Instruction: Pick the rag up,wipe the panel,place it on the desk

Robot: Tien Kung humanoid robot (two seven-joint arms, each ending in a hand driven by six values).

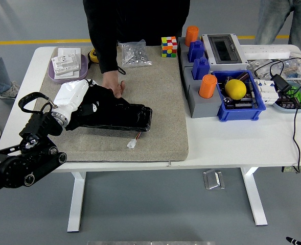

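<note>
Left hand (86, 99) rests on the left end of the black panel (122, 117), which lies on the grey mat (155, 102) on the white counter (227, 138). Dark rag (100, 97) sits bunched under the hand; fingers hidden, cannot tell whether they grip it. A person's hand (112, 84) touches the panel's far edge just beside the rag.
</note>
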